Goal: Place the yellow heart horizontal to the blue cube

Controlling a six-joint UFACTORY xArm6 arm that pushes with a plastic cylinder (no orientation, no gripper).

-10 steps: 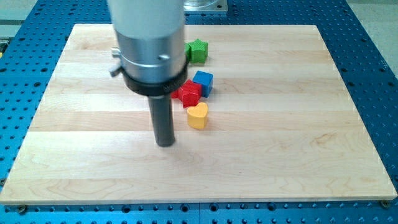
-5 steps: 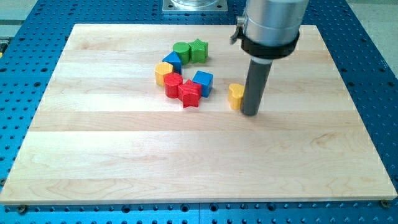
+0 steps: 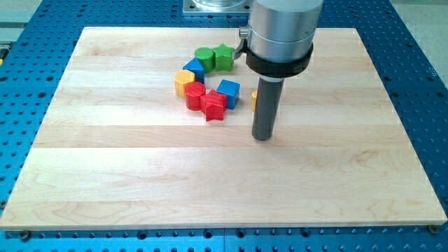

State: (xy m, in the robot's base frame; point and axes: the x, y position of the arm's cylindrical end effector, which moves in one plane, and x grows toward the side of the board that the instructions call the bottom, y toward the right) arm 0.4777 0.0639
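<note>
My tip (image 3: 262, 137) beside yellow heart (image 3: 254, 100), right of blue cube (image 3: 228, 92).

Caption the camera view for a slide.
My tip beside the mostly hidden yellow heart, right of the blue cube.

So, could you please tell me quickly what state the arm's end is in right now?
No claw, just a rod: my tip holds nothing, beside the mostly hidden yellow heart, right of the blue cube.

text: none legible | labels: none | numbers: none | signs: none
</note>
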